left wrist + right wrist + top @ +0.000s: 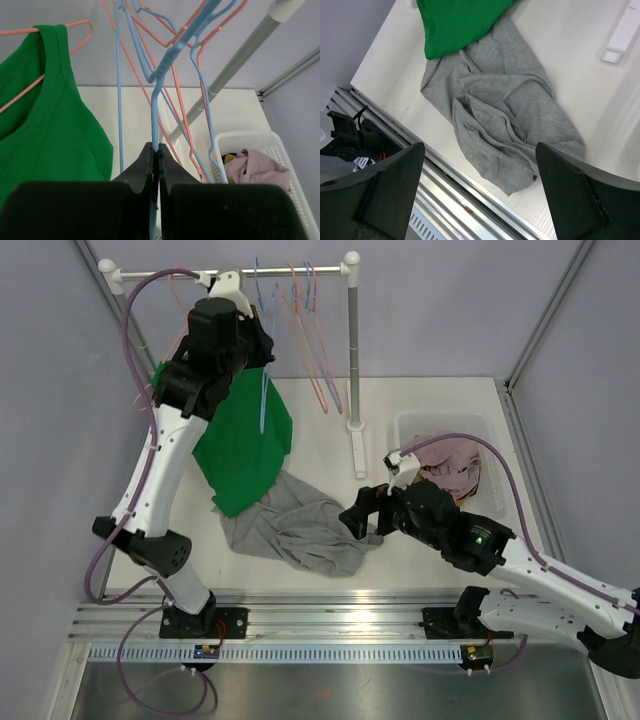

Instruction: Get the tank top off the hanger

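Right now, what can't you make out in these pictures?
1. Top view: the left gripper and its hold on the blue hanger are hidden under its wrist.
2. Left wrist view: the green top is cut off by the left edge.
3. Top view: the right arm covers part of the basket and the grey tank top.

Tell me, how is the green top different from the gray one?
The green top hangs from a pink hanger; the gray top lies on the table. The green top hangs fairly smooth; the gray top is crumpled in folds. One is bright green, the other plain gray. Both are soft cloth, and the green top's hem overlaps the gray top.
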Available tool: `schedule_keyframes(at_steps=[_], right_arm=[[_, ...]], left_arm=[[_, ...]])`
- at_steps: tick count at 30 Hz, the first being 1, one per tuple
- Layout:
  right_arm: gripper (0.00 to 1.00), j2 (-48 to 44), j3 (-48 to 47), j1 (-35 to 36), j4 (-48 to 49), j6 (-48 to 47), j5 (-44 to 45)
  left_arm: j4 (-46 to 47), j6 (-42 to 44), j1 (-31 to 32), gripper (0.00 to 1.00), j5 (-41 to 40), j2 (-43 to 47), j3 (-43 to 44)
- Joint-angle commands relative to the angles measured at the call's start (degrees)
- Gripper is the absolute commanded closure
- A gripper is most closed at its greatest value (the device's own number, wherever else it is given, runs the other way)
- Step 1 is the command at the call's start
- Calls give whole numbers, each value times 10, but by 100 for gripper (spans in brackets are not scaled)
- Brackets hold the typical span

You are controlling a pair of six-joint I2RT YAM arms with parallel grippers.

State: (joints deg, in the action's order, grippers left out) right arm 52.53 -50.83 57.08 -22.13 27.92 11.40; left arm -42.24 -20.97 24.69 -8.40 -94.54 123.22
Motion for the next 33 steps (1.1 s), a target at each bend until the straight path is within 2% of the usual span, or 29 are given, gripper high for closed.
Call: schedule_keyframes(at_steps=[1, 3, 9, 16, 22, 29, 33], right_arm=[[1, -48, 16, 4, -18, 5, 22], [0, -69, 23, 5, -24, 2, 27], [0, -89, 33, 5, -34, -1, 26], [0, -83, 49, 5, -21, -1, 15], [1, -69, 57, 4, -5, 2, 5], [1, -48, 55, 4, 9, 2, -3], [1, -43, 57, 4, 16, 6, -12]], left_arm=[[-63, 25, 1, 100, -44, -50, 100], [-56, 34, 1, 100, -48, -80, 132], [15, 55, -1, 100, -28, -128, 141], [9, 34, -17, 100, -12, -180, 157], [23, 14, -32, 100, 18, -167, 133], [61, 19, -32, 100, 33, -94, 87], [46, 19, -39, 100, 70, -94, 131]])
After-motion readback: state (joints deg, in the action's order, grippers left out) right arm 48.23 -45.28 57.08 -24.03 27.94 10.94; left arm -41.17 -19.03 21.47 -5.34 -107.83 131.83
